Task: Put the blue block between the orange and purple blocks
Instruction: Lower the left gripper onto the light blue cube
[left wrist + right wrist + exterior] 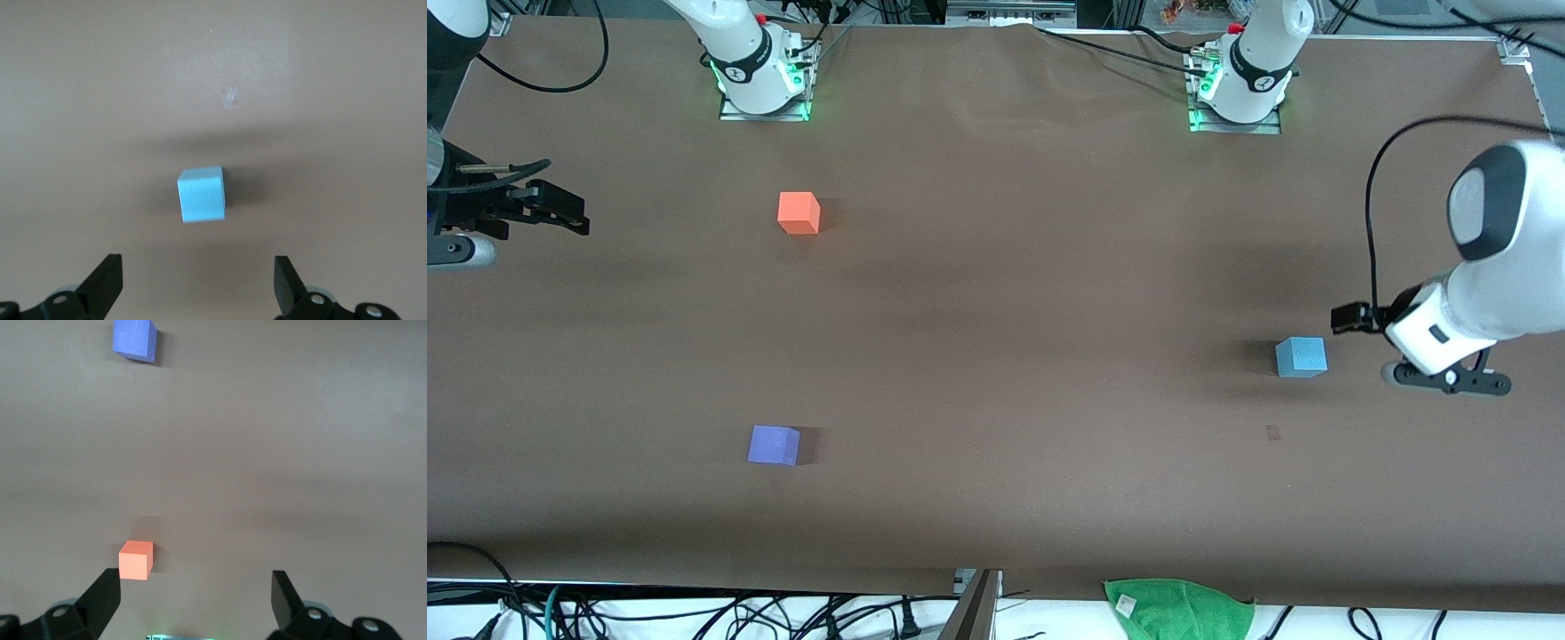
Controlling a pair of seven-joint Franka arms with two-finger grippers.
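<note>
The blue block (1301, 357) (201, 195) sits on the brown table toward the left arm's end. My left gripper (1352, 318) (199, 283) hovers beside it, open and empty, and the block lies ahead of its fingertips, apart from them. The orange block (799, 213) (136, 560) stands toward the right arm's end, close to that arm's base. Well nearer the front camera than the orange one is the purple block (774, 444) (135, 340), with bare table between the two. At the table's edge on the right arm's end, my right gripper (569, 212) (197, 600) waits open with nothing in it.
A green cloth (1178, 609) lies at the table's front edge. A small pale mark (1273, 433) (229, 98) is on the table surface a little nearer the front camera than the blue block. Cables run along the front edge and round the arm bases (760, 71).
</note>
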